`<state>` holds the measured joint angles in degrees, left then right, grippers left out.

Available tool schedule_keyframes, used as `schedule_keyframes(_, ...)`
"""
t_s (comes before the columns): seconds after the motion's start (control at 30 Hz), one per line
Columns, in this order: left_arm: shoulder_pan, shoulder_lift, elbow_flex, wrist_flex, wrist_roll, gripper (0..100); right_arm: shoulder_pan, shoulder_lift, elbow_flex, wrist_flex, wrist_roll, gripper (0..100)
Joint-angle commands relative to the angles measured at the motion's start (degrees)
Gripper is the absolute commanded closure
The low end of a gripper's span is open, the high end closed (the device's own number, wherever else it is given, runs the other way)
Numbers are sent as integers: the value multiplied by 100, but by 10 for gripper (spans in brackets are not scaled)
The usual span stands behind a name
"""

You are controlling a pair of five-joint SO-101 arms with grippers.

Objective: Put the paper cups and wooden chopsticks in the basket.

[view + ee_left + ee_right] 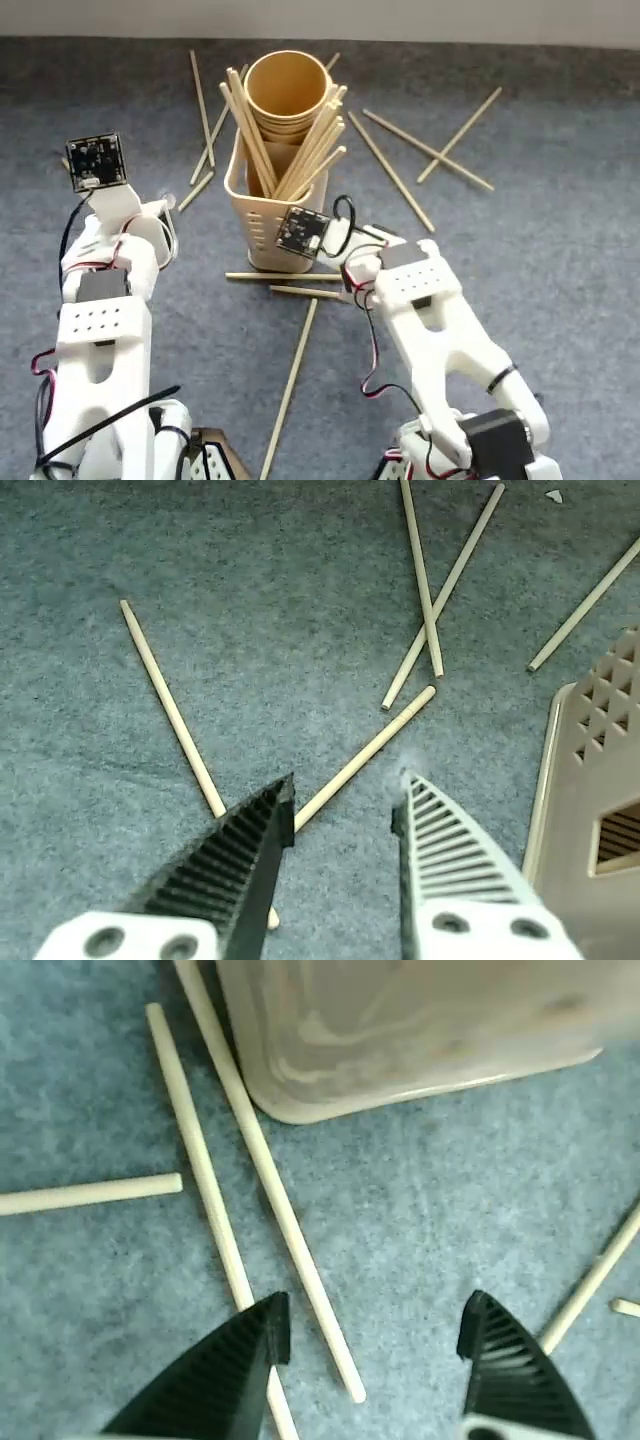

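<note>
Grey carpet [560, 300]; overhead, cups [287, 88] stacked inside basket [246, 218].

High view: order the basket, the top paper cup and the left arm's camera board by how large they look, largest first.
Largest to smallest: basket, top paper cup, left arm's camera board.

basket [250, 232] is cream and latticed, paper cups [287, 90] tan, wooden chopsticks [290, 385] pale, carpet [550, 250] mottled grey.

We are viewing the left gripper [348, 780], its jaws standing apart over the grey carpet [250, 570]. One chopstick [385, 735] is lying beneath the gap, a crossed pair [428, 605] farther off, and the basket [590, 780] is standing beside the white finger [450, 850].
</note>
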<state>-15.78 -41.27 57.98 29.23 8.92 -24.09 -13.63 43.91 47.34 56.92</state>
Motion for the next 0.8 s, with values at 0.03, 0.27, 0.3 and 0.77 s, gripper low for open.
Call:
schedule_keyframes(0.03,-75,-154,-40,-97,44,811,-57,725,-523,-13,431,724)
schedule_keyframes(0.27,-189,-163,-40,-97,53,811,-22,787,-479,347,1002,724)
schedule_keyframes(0.3,-233,-163,-40,-97,53,811,31,778,-374,295,1002,724)
schedule_keyframes(0.77,-215,-163,-40,-88,53,811,576,822,-92,31,1011,724)
